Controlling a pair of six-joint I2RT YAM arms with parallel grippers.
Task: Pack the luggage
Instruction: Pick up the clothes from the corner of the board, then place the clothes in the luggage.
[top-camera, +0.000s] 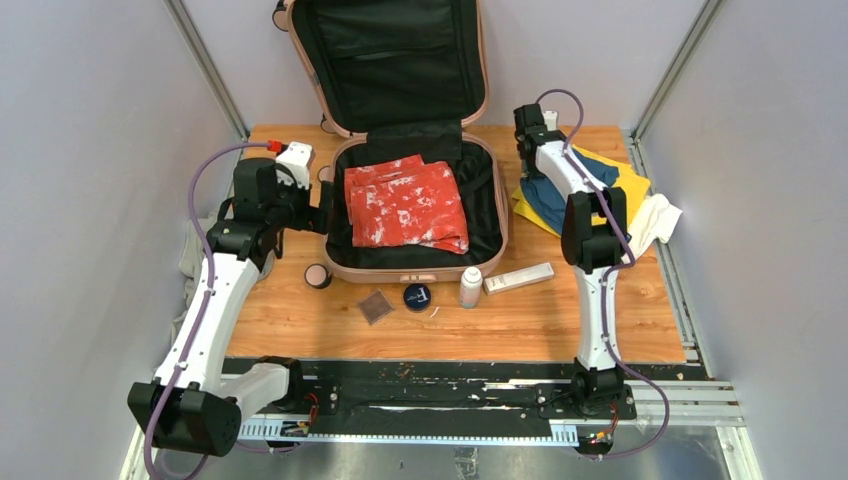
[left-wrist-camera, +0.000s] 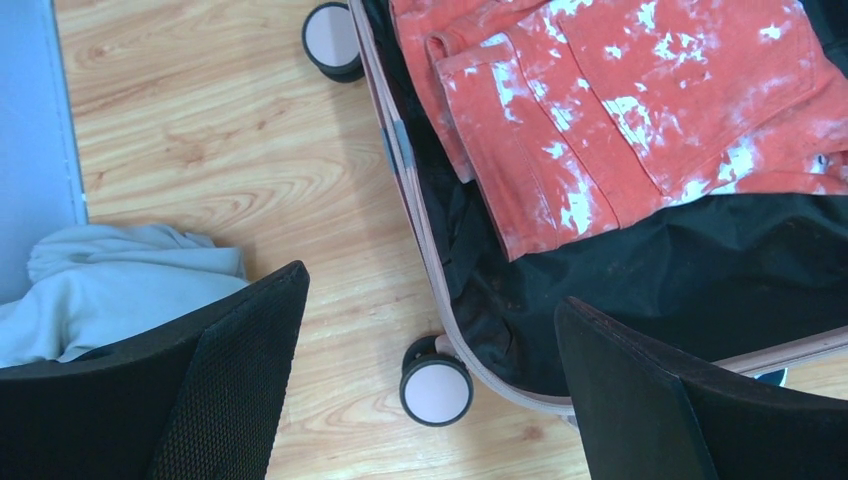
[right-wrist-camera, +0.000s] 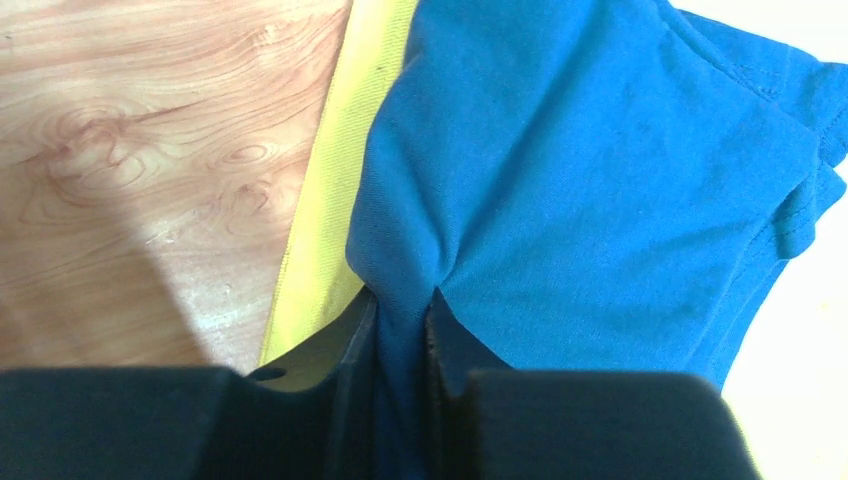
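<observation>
At the rear centre of the wooden bench (top-camera: 300, 315), the pale pink hard-shell suitcase (top-camera: 420, 274) lies open, a folded red-and-white garment (top-camera: 405, 205) in its black-lined base, with the left gripper (left-wrist-camera: 430, 295) spread open over its left rim and the right gripper (right-wrist-camera: 400, 320) pinching a blue fabric garment (right-wrist-camera: 600, 180) to its right.

top: overhead, far | wrists: close, downward | top+left share luggage (top-camera: 400, 60) (left-wrist-camera: 700, 270)
</observation>
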